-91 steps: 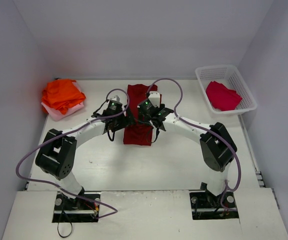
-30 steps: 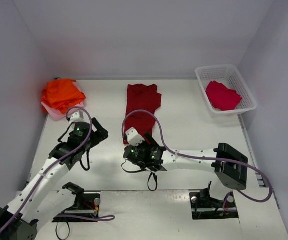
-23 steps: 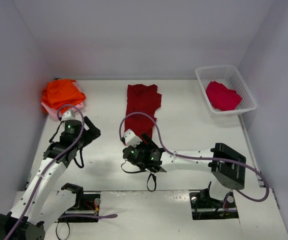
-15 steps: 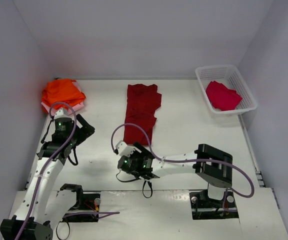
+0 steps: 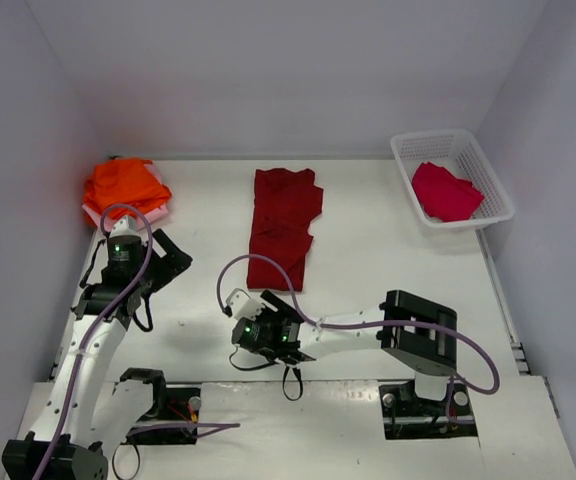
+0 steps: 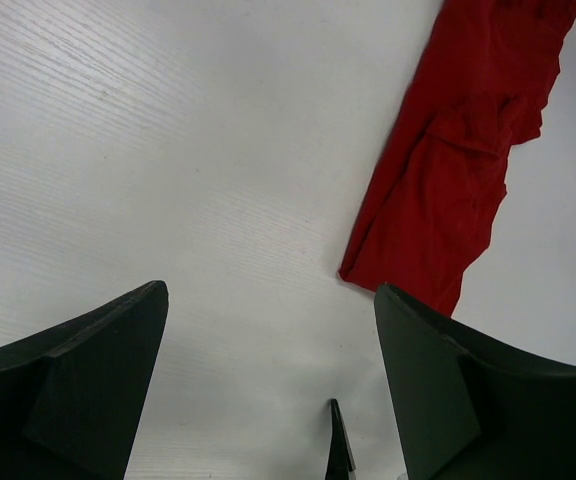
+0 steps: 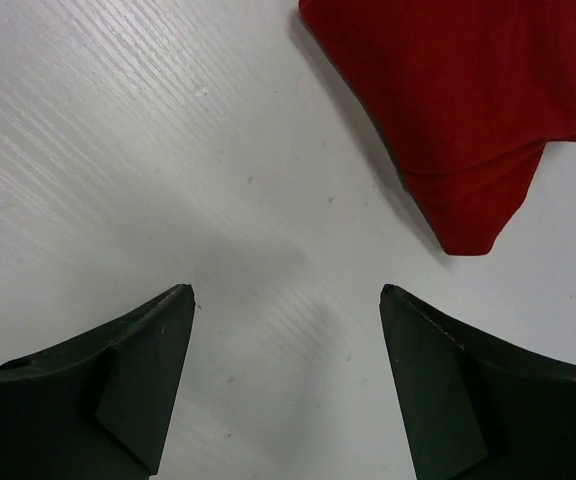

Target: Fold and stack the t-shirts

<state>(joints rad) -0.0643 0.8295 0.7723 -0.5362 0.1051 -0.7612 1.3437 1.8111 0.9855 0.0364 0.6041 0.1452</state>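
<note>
The large dark red t-shirt lies folded into a long strip at the table's middle. It also shows in the left wrist view and the right wrist view. The bright orange shirts are piled at the back left on a pale pink one. The crimson shirt lies in the basket. My left gripper is open and empty, left of the strip. My right gripper is open and empty, just near of the strip's near end.
The white lattice basket stands at the back right. White walls close in the table at the back and both sides. The right arm stretches low across the near part of the table, with purple cables looping over both arms.
Three seconds ago both grippers were on the dark red shirt. Both have since drawn back: the left to the left, the right toward the near edge and leftward. The shirt lies still.
</note>
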